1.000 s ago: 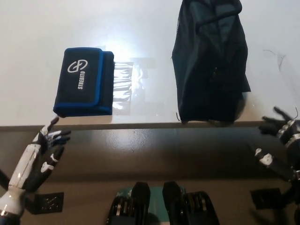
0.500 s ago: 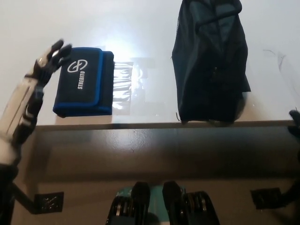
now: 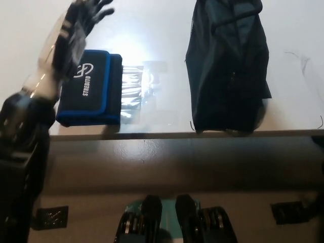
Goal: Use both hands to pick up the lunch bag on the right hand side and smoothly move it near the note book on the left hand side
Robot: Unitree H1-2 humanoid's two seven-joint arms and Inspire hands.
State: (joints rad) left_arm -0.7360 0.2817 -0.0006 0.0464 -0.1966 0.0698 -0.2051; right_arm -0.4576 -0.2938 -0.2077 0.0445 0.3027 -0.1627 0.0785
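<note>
The lunch bag (image 3: 228,71), a dark soft bag, lies on the white table (image 3: 152,30) at the right, reaching from the top of the picture almost to the front edge. The notebook (image 3: 91,88), black with blue trim and white lettering, lies at the left. My white left hand (image 3: 73,28) is raised over the notebook's far left corner, blurred, with its fingers spread and holding nothing. Its forearm covers the notebook's left edge. My right hand is out of the picture.
A clear plastic sheet (image 3: 134,93) lies flat against the notebook's right side, between it and the bag. The table's front edge (image 3: 162,135) runs across the picture, with brown floor (image 3: 167,167) below it.
My left hand has risen from below the table edge up past the notebook's left side to the far left. My right hand has risen out of the picture at the right.
</note>
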